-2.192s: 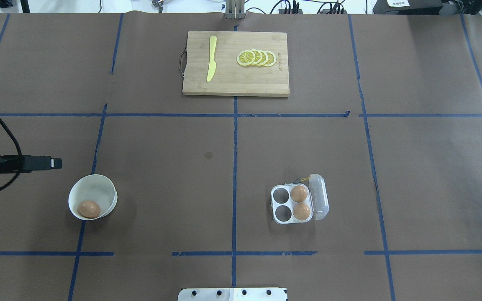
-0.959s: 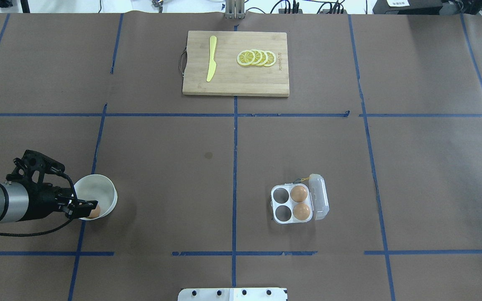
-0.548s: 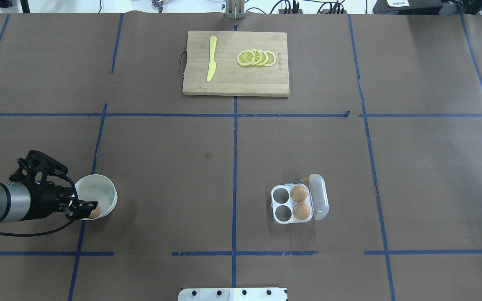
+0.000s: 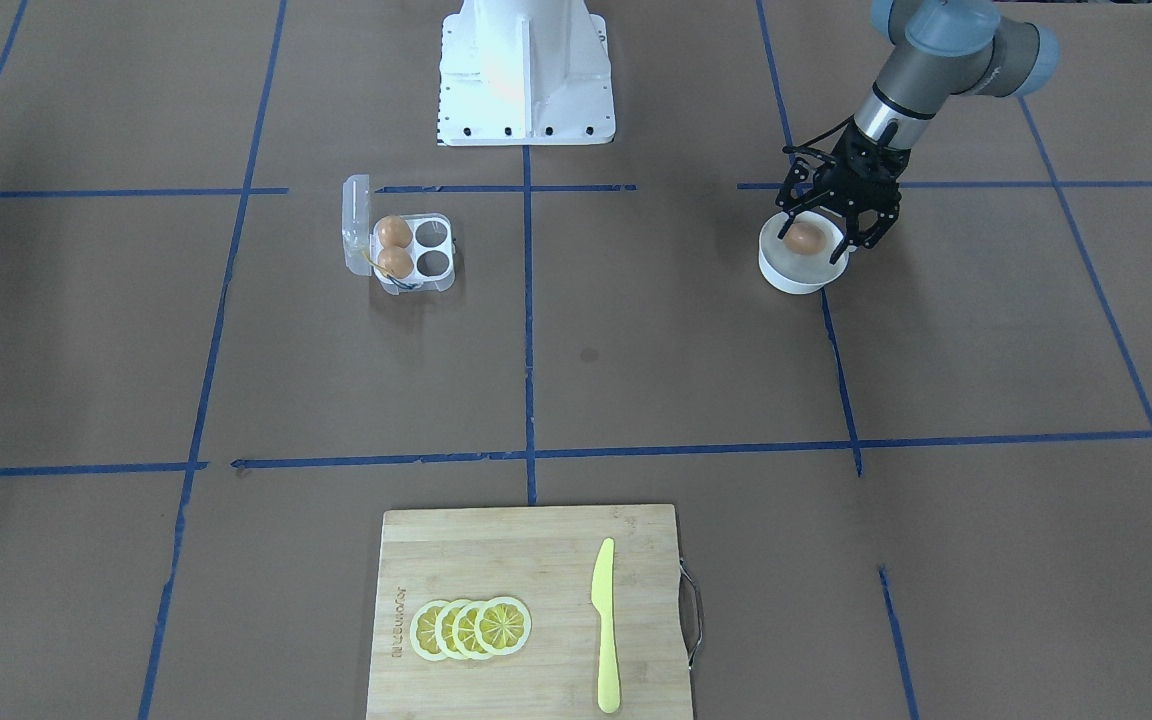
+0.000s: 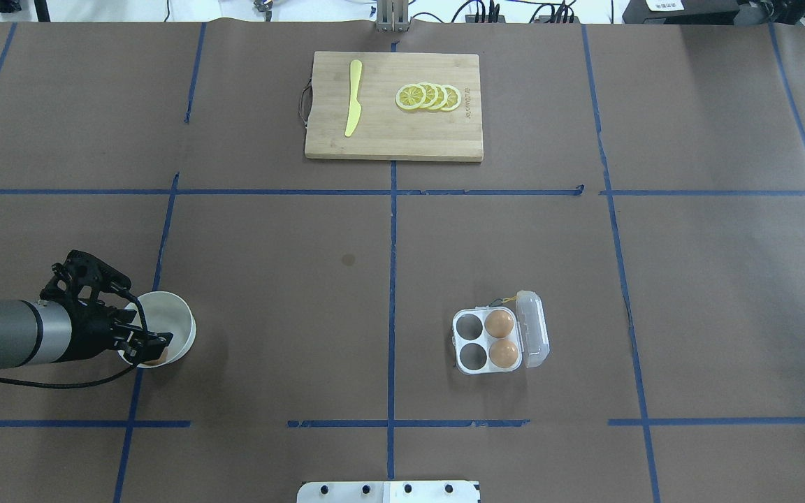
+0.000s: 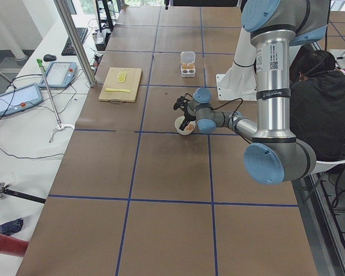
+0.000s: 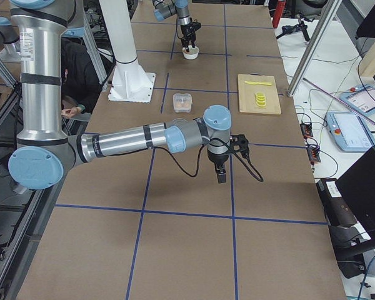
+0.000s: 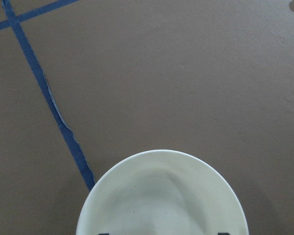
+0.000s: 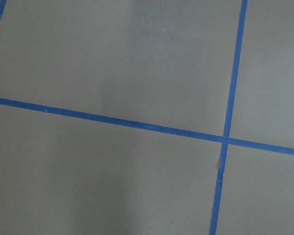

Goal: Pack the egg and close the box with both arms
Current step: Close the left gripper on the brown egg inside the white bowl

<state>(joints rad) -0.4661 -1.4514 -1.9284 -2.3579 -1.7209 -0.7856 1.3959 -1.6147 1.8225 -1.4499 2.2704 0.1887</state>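
One egg [image 4: 804, 238] lies in the white bowl [image 4: 794, 280] at the table's left. My left gripper [image 4: 816, 238] is open and reaches down into the bowl, with its fingers on either side of the egg. In the overhead view the left gripper [image 5: 154, 342] covers most of that egg. The left wrist view shows the bowl [image 8: 161, 196] but not the egg. The clear box [image 5: 490, 340] stands open, lid [image 5: 534, 328] to its right, with two eggs [image 5: 499, 323] [image 5: 504, 353] in the right cups. My right gripper [image 7: 220, 177] hangs over bare table; I cannot tell whether it is open or shut.
A wooden cutting board [image 5: 392, 140] with a yellow knife [image 5: 353, 98] and lemon slices [image 5: 429, 96] lies at the far middle. The white robot base [image 4: 526, 70] stands at the near edge. A person [image 6: 322, 103] sits behind the robot.
My left arm swung in from the left edge to the bowl and pushed its open fingers further in, so the egg is now mostly covered from overhead. The box has not moved.
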